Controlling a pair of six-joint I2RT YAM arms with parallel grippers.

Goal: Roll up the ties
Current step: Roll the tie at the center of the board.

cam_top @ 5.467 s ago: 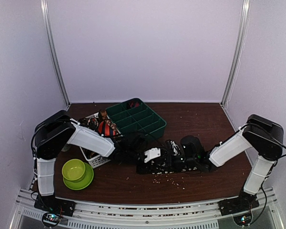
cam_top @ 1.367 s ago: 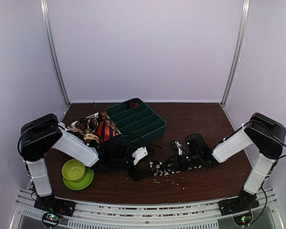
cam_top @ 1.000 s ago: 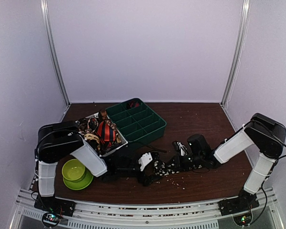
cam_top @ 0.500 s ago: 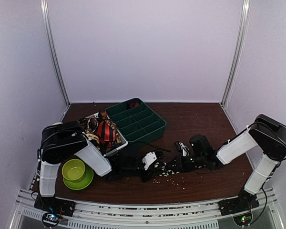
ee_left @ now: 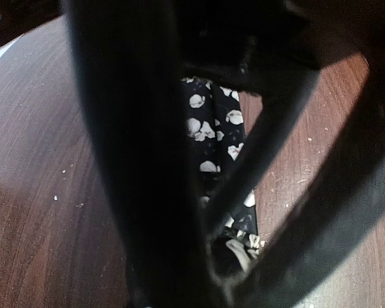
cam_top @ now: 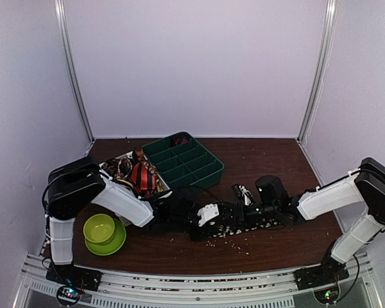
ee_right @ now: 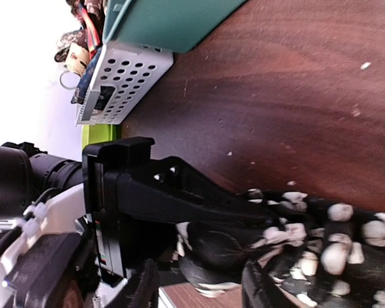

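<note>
Top: spotted tie (cam_top: 234, 229) stretched on table (cam_top: 276, 160), centre near, between left tool (cam_top: 213, 224) and right tool (cam_top: 247, 218); other ties (cam_top: 141, 178) unrolled in white basket (cam_top: 162, 192), far left.
Left wrist: left tool open at tie's end.
Right wrist: right tool spread, holding nothing.
Rolling seemingly barely begun.

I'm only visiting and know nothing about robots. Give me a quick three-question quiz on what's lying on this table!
1. True or false: the lime green bowl sits inside the green divided tray.
2. The tie lying on the wooden table is:
A. red striped
B. black with cream spots
C. plain blue
3. Fill in: the white perforated basket holds more ____.

Key: 1 false; 2 B; 3 ties.
</note>
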